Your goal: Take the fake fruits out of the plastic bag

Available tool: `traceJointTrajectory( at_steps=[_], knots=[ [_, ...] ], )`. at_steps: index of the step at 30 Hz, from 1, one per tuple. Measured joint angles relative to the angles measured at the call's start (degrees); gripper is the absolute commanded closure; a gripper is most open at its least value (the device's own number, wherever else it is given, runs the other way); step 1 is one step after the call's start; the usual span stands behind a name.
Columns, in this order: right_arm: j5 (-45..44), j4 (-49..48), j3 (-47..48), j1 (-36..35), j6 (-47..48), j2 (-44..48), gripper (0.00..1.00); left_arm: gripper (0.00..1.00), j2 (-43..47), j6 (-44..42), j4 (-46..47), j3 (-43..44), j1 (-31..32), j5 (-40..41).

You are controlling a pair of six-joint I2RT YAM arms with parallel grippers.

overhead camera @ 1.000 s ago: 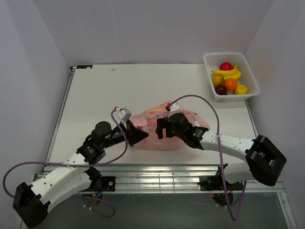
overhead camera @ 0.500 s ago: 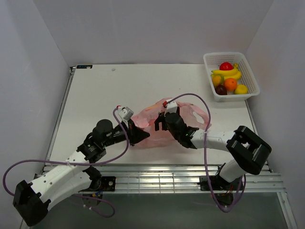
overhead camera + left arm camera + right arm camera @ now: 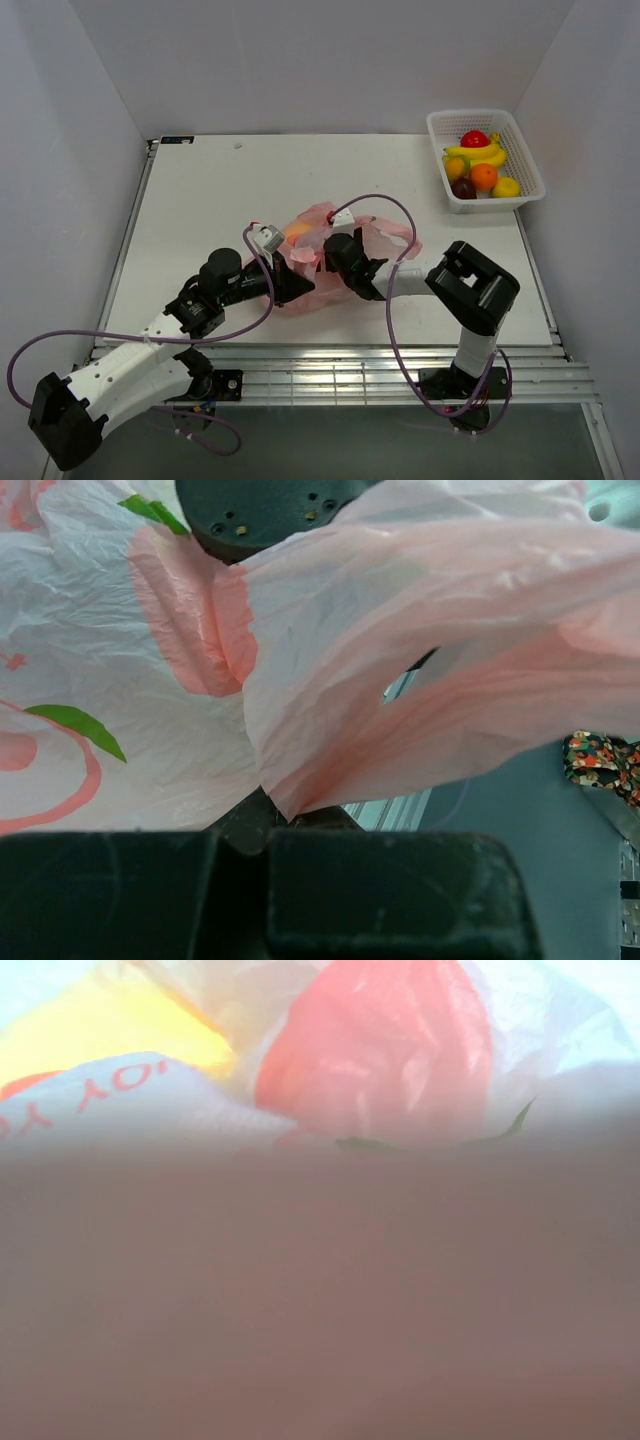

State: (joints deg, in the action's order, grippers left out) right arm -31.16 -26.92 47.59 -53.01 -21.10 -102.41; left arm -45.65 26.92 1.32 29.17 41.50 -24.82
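**Both claws at the pink bag, printed patches showing on the film**

The white table (image 3: 200, 200) carries everything. On it, the plastic bag (image 3: 388, 240) lies crumpled and wraps around the tips of both claws.

The left claw (image 3: 290, 287) is clamped tight on a fold at the bag's near-left edge. From its own camera, the pink film bunches down into the seam between its dark fingers (image 3: 400, 890). The rest of the sheet billows up ahead of it and blocks most of the view. A dark round part of the right arm (image 3: 270, 505) pokes over the film just beyond.

The right claw (image 3: 325, 255) sits just beyond and to the right of the left one, pushed into the bag and spread wide. Film lies across its lens, so its fingertips are hidden and no grip on anything can be made out. Ahead of it, on the film, a printed red patch (image 3: 380, 1050) lies beside a yellow patch (image 3: 110, 1020) to its left.

Well off to the right claw's far right, a white lattice basket (image 3: 527, 158) stands at the table's corner. It holds a banana bunch (image 3: 480, 152) and small glossy fruits (image 3: 484, 176).
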Motion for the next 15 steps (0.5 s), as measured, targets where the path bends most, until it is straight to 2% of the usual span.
traceJointTrajectory(
  at_steps=[2, 3, 6, 8, 9, 10, 12, 13, 15],
  knots=[
    [0.44, 0.24, 0.61, 0.00, -0.94, -1.49, 0.00, 1.00, 0.02, -0.04, -0.31, 0.00, 0.00, 0.28],
    [0.70, 0.35, 0.79, 0.00, -1.20, -2.14, 0.10, 1.00, 0.04, -0.04, -0.48, 0.00, 0.00, 0.39],
    [1.31, 1.29, 1.01, 0.00, -1.88, -3.06, 0.24, 1.00, 0.13, -0.04, -0.90, 0.00, 0.00, 0.66],
    [1.60, 1.64, 1.07, 0.00, -2.29, -2.95, 0.20, 1.00, 0.17, 0.00, -1.07, 0.02, 0.00, 1.05],
    [1.95, 2.01, 1.18, 0.00, -2.38, -2.78, 0.06, 0.96, 0.24, 0.09, -1.64, 0.17, 0.00, 1.29],
    [2.49, 2.84, 1.27, 0.00, -2.58, -2.27, 0.01, 0.88, 0.31, 0.11, -2.27, 0.39, 0.00, 1.55],
    [4.17, 5.46, 1.36, 0.00, -1.53, -0.17, 0.10, 0.69, 0.48, 0.17, -4.13, 1.09, 0.04, 2.10],
    [5.40, 7.23, 1.42, 0.04, -1.18, 1.60, 0.10, 0.42, 0.68, 0.39, -5.03, 1.53, 0.07, 2.67],
    [8.37, 12.13, 1.81, 0.04, -0.76, 6.45, 0.10, 0.25, 1.46, 0.63, -6.88, 2.34, 0.17, 3.87]
  ],
)
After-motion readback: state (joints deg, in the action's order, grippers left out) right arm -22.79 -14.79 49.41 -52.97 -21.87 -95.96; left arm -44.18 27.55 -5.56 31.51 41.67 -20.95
